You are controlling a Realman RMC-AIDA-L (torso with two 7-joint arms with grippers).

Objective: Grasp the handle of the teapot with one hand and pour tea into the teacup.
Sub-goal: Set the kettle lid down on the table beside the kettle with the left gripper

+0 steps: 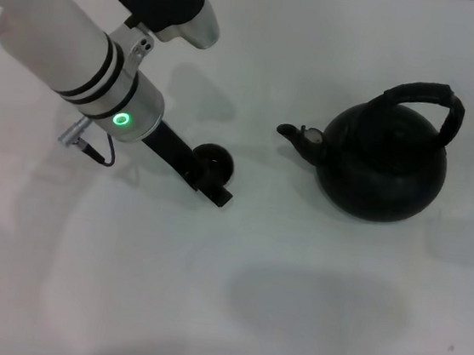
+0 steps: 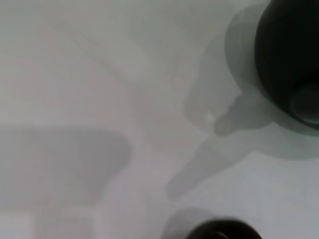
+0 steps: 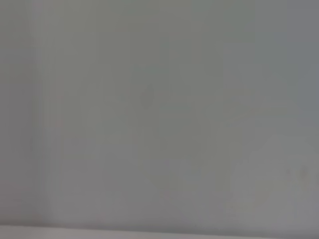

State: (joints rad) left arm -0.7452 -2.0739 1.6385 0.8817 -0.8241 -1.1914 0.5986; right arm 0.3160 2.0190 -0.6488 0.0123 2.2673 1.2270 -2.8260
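The matte black teapot (image 1: 384, 164) stands on the white table at the right, its spout (image 1: 293, 134) pointing toward the middle. Its thick black handle (image 1: 426, 95) arches over the top, and nothing holds it. The small dark teacup (image 1: 215, 163) sits left of the spout, about a cup's width of table between them. My left gripper (image 1: 215, 185) reaches down from the upper left and lies right against the teacup's near side. In the left wrist view the teapot (image 2: 286, 50) fills the upper right corner and the teacup's rim (image 2: 224, 231) shows at the lower edge. My right gripper is out of view.
The white table (image 1: 291, 304) spreads all around, with soft shadows on it. The left arm's white forearm (image 1: 72, 47) crosses the upper left. The right wrist view shows only a plain pale surface (image 3: 159, 119).
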